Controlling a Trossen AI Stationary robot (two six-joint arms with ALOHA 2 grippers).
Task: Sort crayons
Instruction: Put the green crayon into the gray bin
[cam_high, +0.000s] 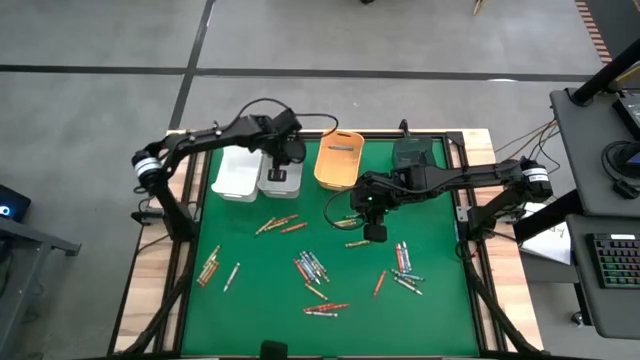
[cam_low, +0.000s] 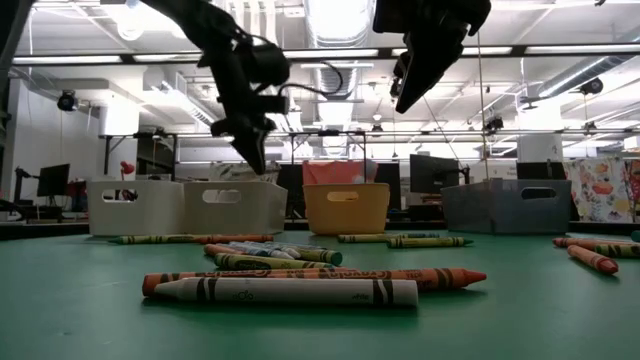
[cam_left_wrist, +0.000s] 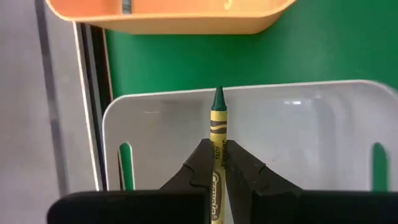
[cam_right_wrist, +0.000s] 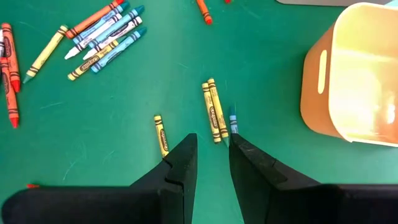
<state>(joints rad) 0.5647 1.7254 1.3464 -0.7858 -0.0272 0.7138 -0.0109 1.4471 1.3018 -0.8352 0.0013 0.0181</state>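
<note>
At my near edge, six o'clock, crayons (cam_high: 322, 308) lie scattered on the green mat (cam_high: 250, 310), more toward center. My right gripper (cam_right_wrist: 211, 155) hovers mid-table, jaws spread and empty, above two yellow-wrapped crayons (cam_right_wrist: 213, 111). At eleven o'clock my left gripper (cam_left_wrist: 217, 165) pinches a green crayon (cam_left_wrist: 217, 124) over the grey bin (cam_high: 281, 178).

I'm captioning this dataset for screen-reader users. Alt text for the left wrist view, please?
The left hand, shut on a yellow-wrapped crayon with a dark green tip, holds it over the grey bin. Beyond lie green mat and the orange bin.
</note>
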